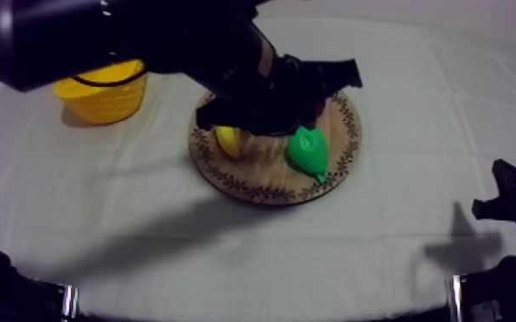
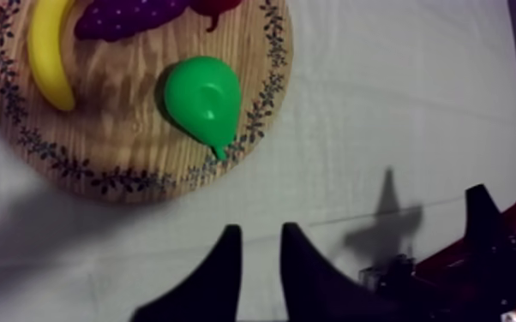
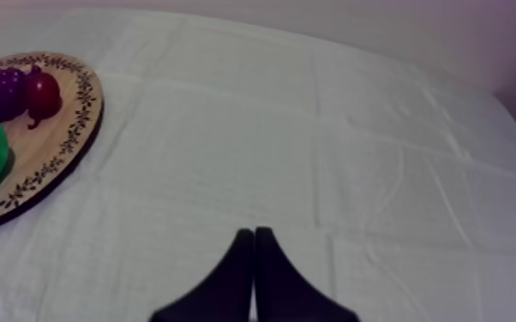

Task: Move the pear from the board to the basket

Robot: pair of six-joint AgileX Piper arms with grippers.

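Over the round wooden board [image 2: 124, 128], the left tool [image 2: 260, 229] hangs released near the green toy pear [image 2: 200, 96]. Closing off-centre could squirt it toward the yellow banana [image 2: 49, 56].

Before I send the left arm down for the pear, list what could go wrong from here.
1. The pear lies on its side at the rim of the wooden board, stem outward; the open left claw could pinch its taper and squirt it onto the cloth.
2. The banana and grapes lie close by; an off-line descent may knock them.
3. The yellow basket stands off the board; a weak grip might drop the pear on the way.
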